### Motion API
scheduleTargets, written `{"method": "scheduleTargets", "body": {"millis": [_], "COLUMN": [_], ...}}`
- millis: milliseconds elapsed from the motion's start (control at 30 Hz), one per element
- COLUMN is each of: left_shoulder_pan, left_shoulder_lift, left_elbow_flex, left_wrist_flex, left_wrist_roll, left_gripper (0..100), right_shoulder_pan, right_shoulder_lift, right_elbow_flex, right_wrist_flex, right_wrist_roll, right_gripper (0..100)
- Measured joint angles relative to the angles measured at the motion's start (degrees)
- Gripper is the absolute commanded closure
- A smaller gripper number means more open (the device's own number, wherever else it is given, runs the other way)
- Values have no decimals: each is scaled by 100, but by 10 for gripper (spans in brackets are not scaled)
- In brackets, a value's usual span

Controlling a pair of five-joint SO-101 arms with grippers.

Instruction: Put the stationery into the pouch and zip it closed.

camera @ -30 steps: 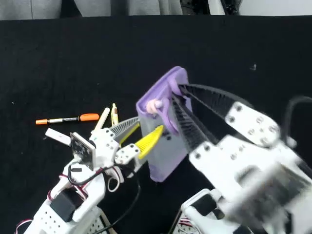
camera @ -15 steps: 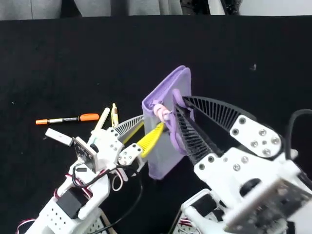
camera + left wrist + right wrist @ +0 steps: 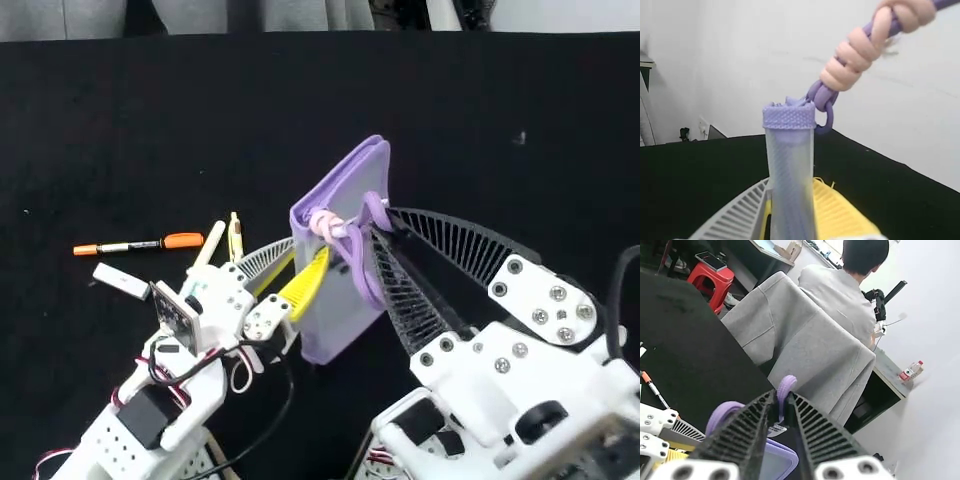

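The lilac pouch [image 3: 340, 305] stands on edge, lifted between both arms. My left gripper [image 3: 305, 257] is shut on its lower end, and the left wrist view has the pouch's edge [image 3: 790, 150] pinched between the grey and yellow fingers [image 3: 837, 212]. My right gripper [image 3: 375, 228] is shut on the purple pull cord [image 3: 362, 262], beside the cord's pink knot [image 3: 326, 224]. The right wrist view has that purple cord [image 3: 786, 386] between the black fingertips [image 3: 765, 410]. Left of the pouch, an orange marker [image 3: 140, 243], a yellow pen [image 3: 235, 235], a white pen [image 3: 209, 245] and a white stick [image 3: 118, 281] lie on the table.
A black cloth [image 3: 480, 110] covers the table, with free room at the back and right. The left arm's white body [image 3: 150, 410] sits at the front left, the right arm's body [image 3: 520, 390] at the front right. A grey-covered chair [image 3: 805, 345] stands beyond the table.
My right gripper has drawn back toward the front right with the cord in it. The pouch has turned slightly; my left gripper has closed on it.
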Motion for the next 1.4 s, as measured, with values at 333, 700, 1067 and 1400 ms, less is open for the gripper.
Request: {"method": "scheduleTargets", "body": {"millis": [333, 700, 1067, 1400], "left_shoulder_pan": [9, -1143, -1451, -1451], "left_shoulder_lift": [9, 70, 70, 79], "left_elbow_flex": [-765, -1099, -1503, -1714], "left_wrist_flex": [958, 1020, 1415, 1635], "left_wrist_roll": [-2040, -2092, -1477, -1468], "left_gripper": [972, 972, 971, 971], "right_shoulder_pan": [431, 2796, 3666, 4000], "right_shoulder_lift": [141, 747, 835, 2576], "right_elbow_flex": [580, 2576, 4721, 4862], "right_wrist_flex": [-1336, -3490, -6295, -8035], "right_wrist_roll": [0, 0, -9, -26], "right_gripper": [987, 987, 987, 987]}}
